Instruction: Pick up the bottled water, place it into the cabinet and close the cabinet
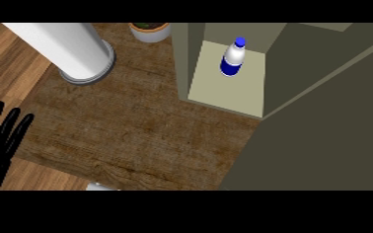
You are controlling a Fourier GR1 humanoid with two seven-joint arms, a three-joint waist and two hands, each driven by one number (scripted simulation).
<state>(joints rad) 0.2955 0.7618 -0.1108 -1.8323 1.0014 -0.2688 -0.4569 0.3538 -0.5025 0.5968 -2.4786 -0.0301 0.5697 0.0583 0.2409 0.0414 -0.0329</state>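
Note:
The water bottle, white with a blue cap and blue lower part, stands upright inside the olive cabinet on its pale shelf, toward the back. The cabinet's door is swung partway and fills the lower right of the view, leaving a gap through which the shelf shows. My left hand rests at the left edge with straight fingers pointing up, far from the bottle. No right hand shows.
A tall white cylinder on a grey base stands at the back left of the wooden counter. A potted plant sits at the back edge beside the cabinet. A small pale thing peeks in at the bottom.

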